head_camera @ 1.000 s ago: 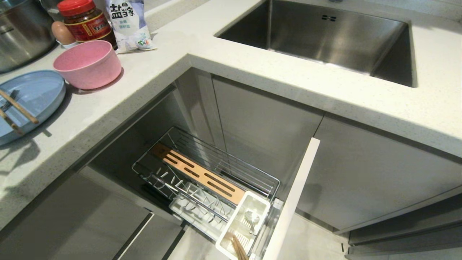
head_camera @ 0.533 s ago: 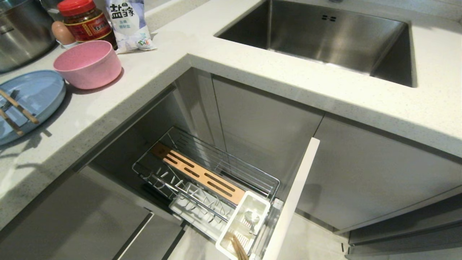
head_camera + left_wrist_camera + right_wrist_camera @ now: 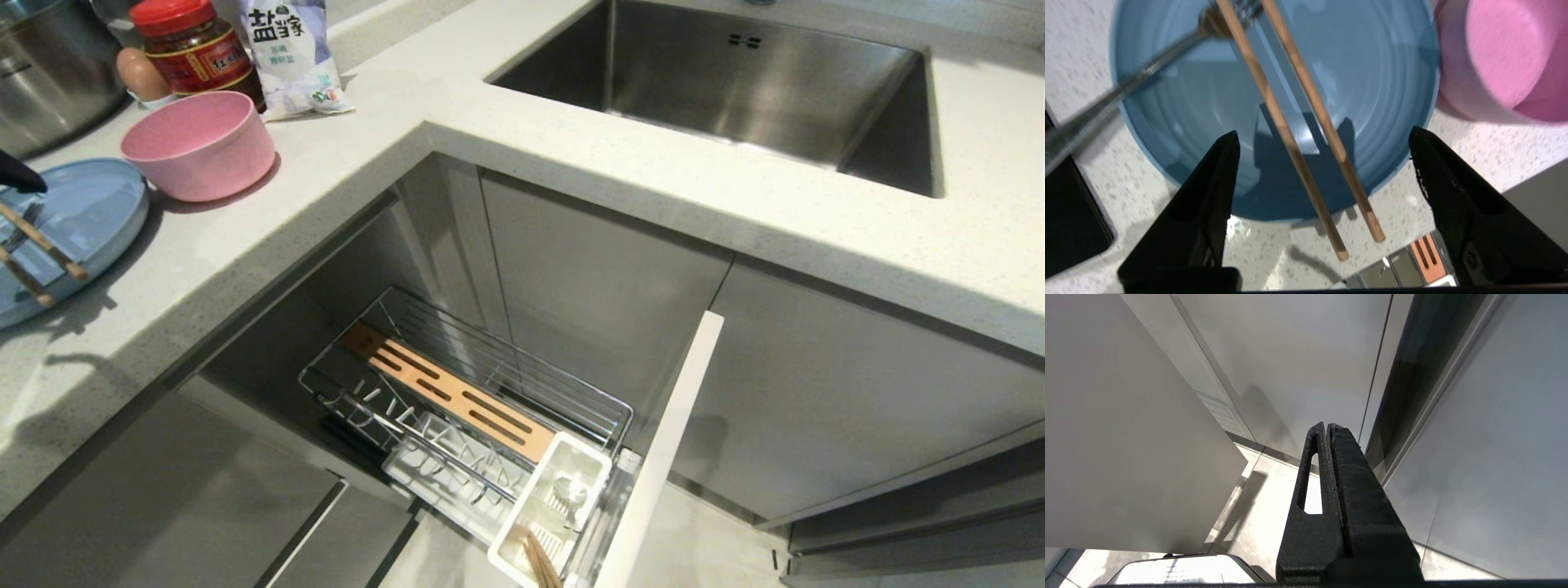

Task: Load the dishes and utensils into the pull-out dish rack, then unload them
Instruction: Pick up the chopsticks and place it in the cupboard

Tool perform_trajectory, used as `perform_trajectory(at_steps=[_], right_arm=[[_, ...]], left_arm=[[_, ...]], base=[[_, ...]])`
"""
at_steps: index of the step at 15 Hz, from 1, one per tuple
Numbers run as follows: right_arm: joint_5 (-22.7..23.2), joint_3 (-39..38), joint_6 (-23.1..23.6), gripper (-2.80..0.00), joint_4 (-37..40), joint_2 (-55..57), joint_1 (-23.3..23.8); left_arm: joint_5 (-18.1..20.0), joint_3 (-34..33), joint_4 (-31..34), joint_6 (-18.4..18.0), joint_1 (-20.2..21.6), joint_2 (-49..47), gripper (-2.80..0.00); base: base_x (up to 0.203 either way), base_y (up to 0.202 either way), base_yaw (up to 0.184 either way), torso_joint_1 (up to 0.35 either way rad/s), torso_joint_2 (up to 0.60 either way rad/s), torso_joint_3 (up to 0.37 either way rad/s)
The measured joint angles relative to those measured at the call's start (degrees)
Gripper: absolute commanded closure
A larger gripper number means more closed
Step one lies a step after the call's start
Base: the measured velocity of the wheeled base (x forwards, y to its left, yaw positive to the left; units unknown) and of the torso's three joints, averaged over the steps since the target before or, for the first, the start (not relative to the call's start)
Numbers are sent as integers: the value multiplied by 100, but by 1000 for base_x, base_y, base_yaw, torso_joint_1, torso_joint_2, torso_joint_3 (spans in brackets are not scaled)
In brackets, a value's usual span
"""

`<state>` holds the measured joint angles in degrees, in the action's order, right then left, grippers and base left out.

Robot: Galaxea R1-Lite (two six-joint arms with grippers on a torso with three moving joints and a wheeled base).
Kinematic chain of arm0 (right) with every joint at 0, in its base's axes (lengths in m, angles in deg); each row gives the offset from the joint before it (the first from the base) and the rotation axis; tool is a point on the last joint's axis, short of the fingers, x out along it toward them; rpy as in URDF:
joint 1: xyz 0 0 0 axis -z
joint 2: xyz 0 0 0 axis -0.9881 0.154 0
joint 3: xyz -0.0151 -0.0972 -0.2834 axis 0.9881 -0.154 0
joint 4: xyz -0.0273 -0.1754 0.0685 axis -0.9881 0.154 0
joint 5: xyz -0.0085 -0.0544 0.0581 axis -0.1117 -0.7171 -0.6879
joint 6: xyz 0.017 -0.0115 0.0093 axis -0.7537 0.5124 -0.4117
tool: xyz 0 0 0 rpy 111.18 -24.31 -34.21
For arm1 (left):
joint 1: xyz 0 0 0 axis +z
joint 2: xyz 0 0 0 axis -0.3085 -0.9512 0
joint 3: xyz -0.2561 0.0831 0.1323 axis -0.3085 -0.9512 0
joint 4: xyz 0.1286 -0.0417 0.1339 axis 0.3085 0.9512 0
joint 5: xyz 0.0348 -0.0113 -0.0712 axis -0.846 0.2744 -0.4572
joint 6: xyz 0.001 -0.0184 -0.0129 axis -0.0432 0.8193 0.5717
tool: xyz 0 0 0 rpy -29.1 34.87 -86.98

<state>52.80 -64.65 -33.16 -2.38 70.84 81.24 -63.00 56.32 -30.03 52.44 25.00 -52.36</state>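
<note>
Head view: my left hand (image 3: 18, 173) just shows over the plate (image 3: 90, 214); bowl (image 3: 198, 144) beyond it; pull-out dish rack (image 3: 457, 400) open below the surface (image 3: 343, 155), well apart from the hand.
Left wrist view: left hand (image 3: 1323, 141) spread wide, empty, straddling the chopsticks (image 3: 1306, 134) that lie across the plate; fork (image 3: 1139, 77) off to one side.
Right wrist view: right hand (image 3: 1327, 435) closed, parked by the cabinet.
Risk: the sticks are round and overhang the rim; an off-centre pinch could roll one off.

Below the left end effector (image 3: 1323, 136), 2 matt wooden chopsticks (image 3: 1306, 134) lie on a glossy blue plate (image 3: 1167, 102); beside it a matt pink bowl (image 3: 1502, 57) sits on the speckled stone desk (image 3: 1274, 245).
</note>
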Motion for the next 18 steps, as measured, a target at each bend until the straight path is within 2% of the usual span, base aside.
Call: perform_trajectory(at_steps=[3, 6, 10, 18], right_arm=[[0, 0, -2, 0, 1, 0, -5], [0, 0, -1, 0, 1, 0, -5], [-2, 0, 1, 0, -1, 0, 0], [1, 0, -1, 0, 1, 0, -5]], left_arm=[[-6, 0, 105, 84, -33, -5, -280], [20, 48, 436, 507, -44, 0, -280], [29, -307, 407, 1029, -15, 8, -280], [28, -484, -27, 1006, 281, -123, -280]], base=[[0, 0, 0, 0, 0, 0], [0, 0, 0, 0, 0, 0], [0, 0, 0, 0, 0, 0], [0, 0, 0, 0, 0, 0]])
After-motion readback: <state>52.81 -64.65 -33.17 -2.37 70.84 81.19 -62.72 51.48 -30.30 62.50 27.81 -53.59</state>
